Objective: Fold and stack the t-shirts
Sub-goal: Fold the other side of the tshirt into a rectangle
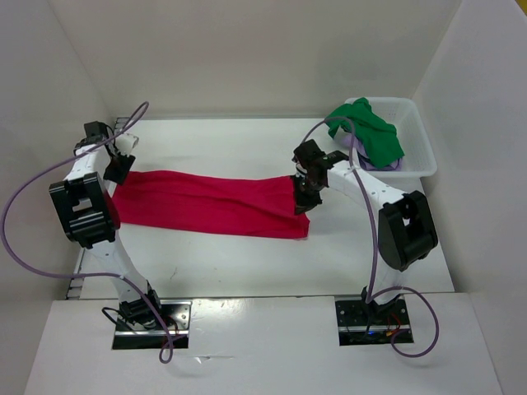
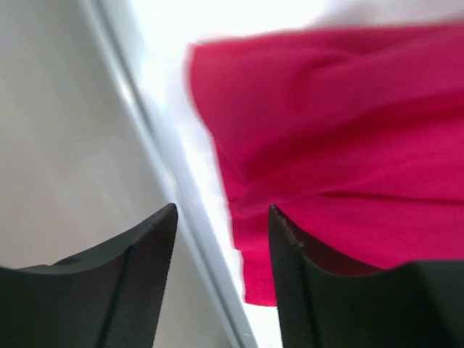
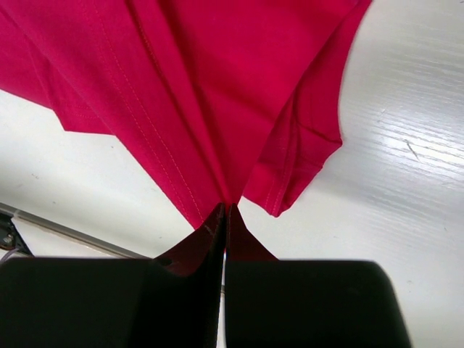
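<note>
The red t-shirt (image 1: 210, 203) lies stretched as a long band across the table. My right gripper (image 1: 305, 191) is shut on its right end; the right wrist view shows the red cloth (image 3: 210, 87) pinched between the closed fingertips (image 3: 228, 210). My left gripper (image 1: 122, 164) is open at the shirt's left end, holding nothing; in the left wrist view the red cloth (image 2: 341, 152) lies just beyond the right finger (image 2: 290, 268). The green t-shirt (image 1: 369, 132) is heaped in the white basket (image 1: 420, 140), with the lavender t-shirt (image 1: 362, 158) showing under it.
The basket stands at the back right against the right wall. White walls enclose the table on the left, back and right. The table's left edge rail (image 2: 188, 217) runs right by my left gripper. Purple cables (image 1: 25, 206) loop off both arms.
</note>
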### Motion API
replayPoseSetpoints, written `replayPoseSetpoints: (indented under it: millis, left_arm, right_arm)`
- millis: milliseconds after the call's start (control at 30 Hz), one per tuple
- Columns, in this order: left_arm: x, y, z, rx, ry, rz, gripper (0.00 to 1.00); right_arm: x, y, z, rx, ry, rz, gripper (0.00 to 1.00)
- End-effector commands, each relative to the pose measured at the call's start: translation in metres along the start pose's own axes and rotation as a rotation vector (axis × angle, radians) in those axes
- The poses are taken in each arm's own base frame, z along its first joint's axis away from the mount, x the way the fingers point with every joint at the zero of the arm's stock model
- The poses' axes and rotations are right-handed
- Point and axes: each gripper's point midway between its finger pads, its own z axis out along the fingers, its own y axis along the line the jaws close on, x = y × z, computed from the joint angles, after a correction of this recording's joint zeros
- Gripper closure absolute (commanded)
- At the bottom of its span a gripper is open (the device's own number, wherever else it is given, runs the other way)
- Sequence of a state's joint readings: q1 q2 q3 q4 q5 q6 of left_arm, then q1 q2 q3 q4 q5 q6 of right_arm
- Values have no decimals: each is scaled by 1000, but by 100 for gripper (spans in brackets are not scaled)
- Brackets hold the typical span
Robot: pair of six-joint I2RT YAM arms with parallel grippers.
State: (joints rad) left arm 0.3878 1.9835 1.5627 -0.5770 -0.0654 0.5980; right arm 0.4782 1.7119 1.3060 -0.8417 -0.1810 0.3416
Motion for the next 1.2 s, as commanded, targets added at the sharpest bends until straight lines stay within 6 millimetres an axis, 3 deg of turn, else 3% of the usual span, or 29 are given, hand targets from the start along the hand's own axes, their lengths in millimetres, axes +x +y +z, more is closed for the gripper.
replayPoseSetpoints:
  millis: [0,67,300,433,567,600,633,767,833,900,1033,1167]
  left_arm:
    - [18,-27,3,128,43,17,39]
    - [20,-36,4,154,51,46,35]
    - [23,-39,20,111,83,86,33]
    - [24,-25,28,22,83,87,35]
    - [21,-27,36,2,97,106,64]
    - [18,-23,34,-12,95,105,83]
    - [16,-20,35,-29,91,104,90]
    - [2,-8,29,-89,57,106,99]
    - [-13,0,22,-131,21,108,100]
    - [-36,23,8,-223,-51,91,100]
    - [-87,34,-13,-322,-197,88,100]
    - [-113,39,-21,-400,-253,123,100]
  right_arm:
    - [-10,-2,-4,-9,-26,-7,100]
    - [-10,-1,-4,-17,-23,-7,100]
    - [-11,1,-3,-26,-20,-17,100]
    - [-13,-1,-4,-24,-22,1,100]
    - [-16,0,-5,-27,-31,-1,100]
    - [-13,-1,-6,-23,-21,1,100]
    - [-18,-1,-8,-16,-38,-1,100]
    - [-35,-5,-20,20,-87,4,100]
    - [-54,-9,-36,47,-154,10,100]
    - [-67,-7,-52,45,-203,15,100]
    - [-84,-19,-72,74,-270,43,100]
    - [-83,-17,-68,62,-257,63,100]
